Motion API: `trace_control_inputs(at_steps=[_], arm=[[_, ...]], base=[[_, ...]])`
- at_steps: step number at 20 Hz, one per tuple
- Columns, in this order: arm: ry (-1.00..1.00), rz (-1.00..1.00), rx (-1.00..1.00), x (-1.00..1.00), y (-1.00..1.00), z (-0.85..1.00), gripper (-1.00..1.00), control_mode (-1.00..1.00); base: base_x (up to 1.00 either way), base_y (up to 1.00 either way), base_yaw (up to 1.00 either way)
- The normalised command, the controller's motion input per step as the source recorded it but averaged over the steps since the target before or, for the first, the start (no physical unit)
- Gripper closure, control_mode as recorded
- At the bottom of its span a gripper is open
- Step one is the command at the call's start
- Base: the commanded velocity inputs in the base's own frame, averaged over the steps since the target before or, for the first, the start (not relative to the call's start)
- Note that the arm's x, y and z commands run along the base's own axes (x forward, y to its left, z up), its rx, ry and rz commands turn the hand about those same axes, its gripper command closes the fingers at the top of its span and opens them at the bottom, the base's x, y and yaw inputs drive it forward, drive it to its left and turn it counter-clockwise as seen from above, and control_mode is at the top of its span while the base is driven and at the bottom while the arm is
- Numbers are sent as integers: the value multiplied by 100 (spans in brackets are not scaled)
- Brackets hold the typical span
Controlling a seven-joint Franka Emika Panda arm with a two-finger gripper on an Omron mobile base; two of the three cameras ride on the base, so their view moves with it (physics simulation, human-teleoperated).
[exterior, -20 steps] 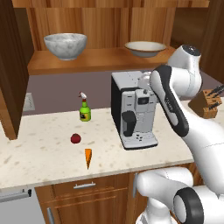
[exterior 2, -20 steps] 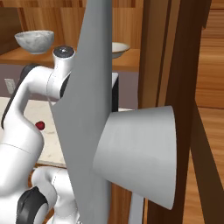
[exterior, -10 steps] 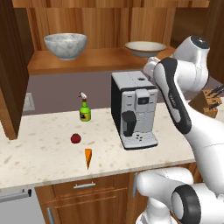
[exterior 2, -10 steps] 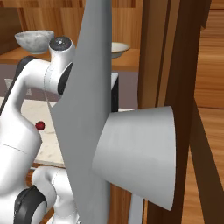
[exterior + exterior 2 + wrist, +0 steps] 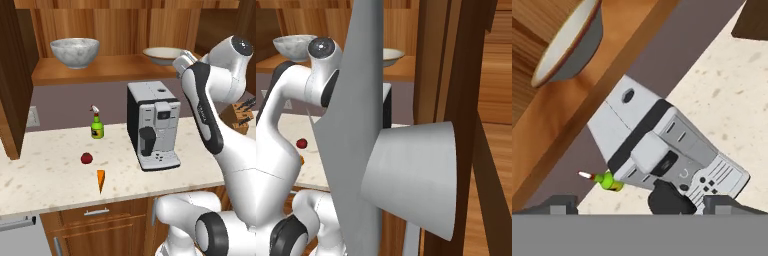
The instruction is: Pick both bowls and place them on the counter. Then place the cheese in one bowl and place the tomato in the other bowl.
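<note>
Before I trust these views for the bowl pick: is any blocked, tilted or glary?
Left base view: evenly lit, sharp; both bowls on the shelf, no glare. Right base view: a big grey panel close to the lens blocks the middle. Hand view: rolled, so the coffee machine sits diagonal; beige bowl at upper left.

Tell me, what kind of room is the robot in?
It looks like a kitchen. There is a coffee machine on a speckled stone counter with wooden cabinets below, a knife block, and two bowls on a wooden shelf.
</note>
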Motion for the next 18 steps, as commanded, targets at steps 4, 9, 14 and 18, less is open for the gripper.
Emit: trace_control_inputs(at_steps=[4,9,14,18], arm=[[-11,-11,15,1,-13,30,-100,-100],[-9,-7,17,5,-12,31,-100,-100],[0,-6,14,18,-11,27,-100,-100],[0,-2,13,24,-12,23,-100,-100]], base=[[0,0,0],[0,0,0],[0,0,0],[0,0,0]])
